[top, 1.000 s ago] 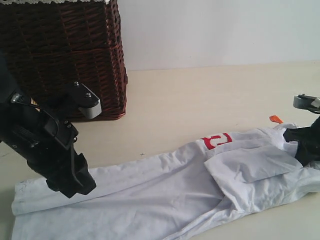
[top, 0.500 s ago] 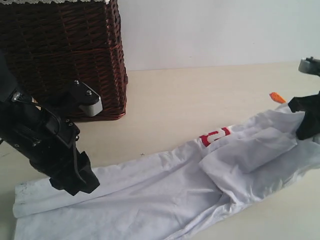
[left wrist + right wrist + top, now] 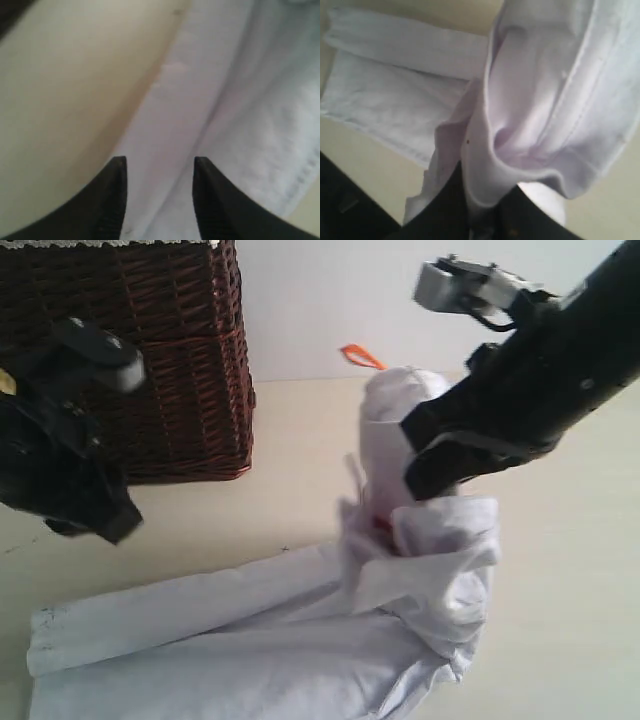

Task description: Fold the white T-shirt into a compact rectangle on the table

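Right end effector (image 3: pixel 425 480), exterior view: clamped on one end of the white T-shirt (image 3: pixel 200 640), holding it up above the counter (image 3: pixel 560 590); my left end effector (image 3: pixel 105 525) hovers clear | left wrist view: jaws parted, empty, cloth below | right wrist view: fabric bunched in my grip | progress, I judge: narrowed to a long strip; crosswise folds left.

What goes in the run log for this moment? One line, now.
right gripper: shut on white T-shirt, one end raised off table | left gripper: open, empty, over shirt | fold: unfinished
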Controlling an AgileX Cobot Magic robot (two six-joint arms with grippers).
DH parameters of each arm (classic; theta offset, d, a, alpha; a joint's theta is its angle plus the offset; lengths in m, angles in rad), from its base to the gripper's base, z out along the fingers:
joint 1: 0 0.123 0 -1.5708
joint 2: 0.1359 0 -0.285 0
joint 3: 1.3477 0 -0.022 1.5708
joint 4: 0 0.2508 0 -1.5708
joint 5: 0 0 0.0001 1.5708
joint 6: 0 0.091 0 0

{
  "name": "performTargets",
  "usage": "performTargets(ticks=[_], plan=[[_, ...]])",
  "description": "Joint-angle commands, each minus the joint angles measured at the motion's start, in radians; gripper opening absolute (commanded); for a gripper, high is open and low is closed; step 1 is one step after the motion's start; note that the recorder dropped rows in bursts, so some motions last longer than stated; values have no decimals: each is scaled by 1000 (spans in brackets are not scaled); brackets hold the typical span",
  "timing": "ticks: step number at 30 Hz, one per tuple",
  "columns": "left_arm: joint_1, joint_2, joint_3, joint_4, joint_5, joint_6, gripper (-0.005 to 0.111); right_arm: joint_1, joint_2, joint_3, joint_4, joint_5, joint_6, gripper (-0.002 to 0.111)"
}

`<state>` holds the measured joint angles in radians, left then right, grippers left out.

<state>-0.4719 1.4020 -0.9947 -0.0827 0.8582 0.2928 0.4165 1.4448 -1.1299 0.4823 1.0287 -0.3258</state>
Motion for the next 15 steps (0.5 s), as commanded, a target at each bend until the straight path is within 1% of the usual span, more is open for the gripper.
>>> performTargets(ticks=[1, 2, 3, 5, 6, 8, 11, 15], plan=[[102, -87, -9, 292, -5, -384, 36, 196, -9, -7, 42, -114, 63, 0], [130, -102, -9, 327, -5, -438, 36, 254, -2, -7, 42, -150, 82, 0], [151, -112, -9, 338, -9, -466, 36, 290, 5, -10, 42, -186, 94, 0], [194, -127, -9, 338, -30, -477, 36, 367, 44, -33, 42, -246, 135, 0], [203, -135, -9, 338, -36, -477, 36, 401, 67, -48, 42, -264, 155, 0], [211, -142, -9, 340, -40, -477, 36, 464, 136, -101, 42, -284, 169, 0], [211, -144, -9, 349, -40, -474, 36, 525, 253, -198, 39, -349, 172, 0], [211, -146, -9, 407, -43, -489, 36, 573, 329, -367, 18, -438, 148, 0]])
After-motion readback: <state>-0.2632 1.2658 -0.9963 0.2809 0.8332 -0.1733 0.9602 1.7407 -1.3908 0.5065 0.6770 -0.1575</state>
